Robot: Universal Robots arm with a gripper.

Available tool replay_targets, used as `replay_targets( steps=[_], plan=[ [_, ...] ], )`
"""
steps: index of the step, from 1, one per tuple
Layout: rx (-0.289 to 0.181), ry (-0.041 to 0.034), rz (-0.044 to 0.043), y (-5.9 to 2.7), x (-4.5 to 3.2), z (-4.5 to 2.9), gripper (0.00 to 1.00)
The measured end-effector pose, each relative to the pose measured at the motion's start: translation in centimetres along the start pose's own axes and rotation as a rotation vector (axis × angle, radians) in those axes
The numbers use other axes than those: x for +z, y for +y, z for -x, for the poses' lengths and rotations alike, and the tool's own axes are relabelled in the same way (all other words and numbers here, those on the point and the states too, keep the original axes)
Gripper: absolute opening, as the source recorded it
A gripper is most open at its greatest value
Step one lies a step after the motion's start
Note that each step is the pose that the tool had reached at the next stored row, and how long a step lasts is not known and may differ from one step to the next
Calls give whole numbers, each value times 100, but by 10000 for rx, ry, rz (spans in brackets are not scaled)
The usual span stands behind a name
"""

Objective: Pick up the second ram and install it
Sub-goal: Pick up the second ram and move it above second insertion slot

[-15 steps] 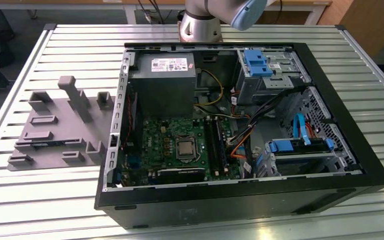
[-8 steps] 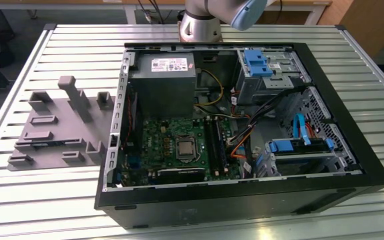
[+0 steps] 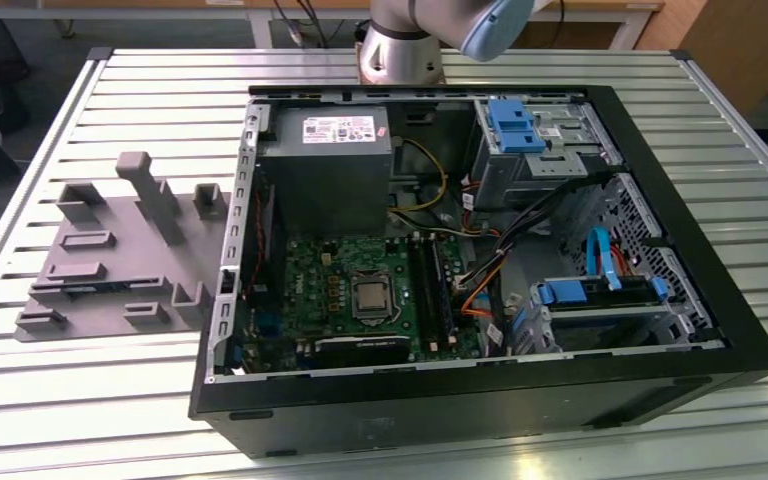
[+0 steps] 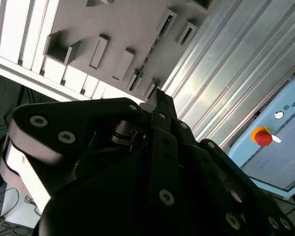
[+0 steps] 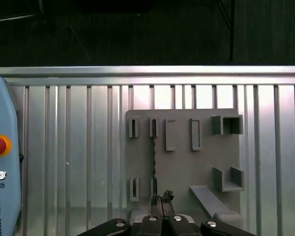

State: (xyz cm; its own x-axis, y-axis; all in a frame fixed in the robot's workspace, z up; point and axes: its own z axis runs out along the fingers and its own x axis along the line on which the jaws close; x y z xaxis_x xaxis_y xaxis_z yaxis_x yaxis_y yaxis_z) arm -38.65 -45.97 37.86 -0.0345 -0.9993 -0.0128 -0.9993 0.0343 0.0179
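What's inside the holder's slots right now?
One ram stands edge-on in one slot pair of the holder; the neighbouring pair is empty. The gripper hides the holder's near edge.

1 ram stick (image 5: 154, 162), 1 holder (image 5: 187, 167), 1 PC case (image 3: 491, 400).

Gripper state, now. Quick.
Gripper: closed, nothing visibly held. The second ram sits edge-on in the grey holder.
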Motion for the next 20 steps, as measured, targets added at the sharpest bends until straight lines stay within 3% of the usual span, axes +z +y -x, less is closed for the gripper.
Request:
replay_targets(
  steps=[6, 12, 15, 20],
  plan=[
    [821, 5, -12, 8, 103, 11, 11],
    [871, 8, -15, 9, 110, 11, 11],
    [877, 4, -25, 11, 122, 11, 29],
    [883, -4, -26, 47, 190, 8, 36]
  ],
)
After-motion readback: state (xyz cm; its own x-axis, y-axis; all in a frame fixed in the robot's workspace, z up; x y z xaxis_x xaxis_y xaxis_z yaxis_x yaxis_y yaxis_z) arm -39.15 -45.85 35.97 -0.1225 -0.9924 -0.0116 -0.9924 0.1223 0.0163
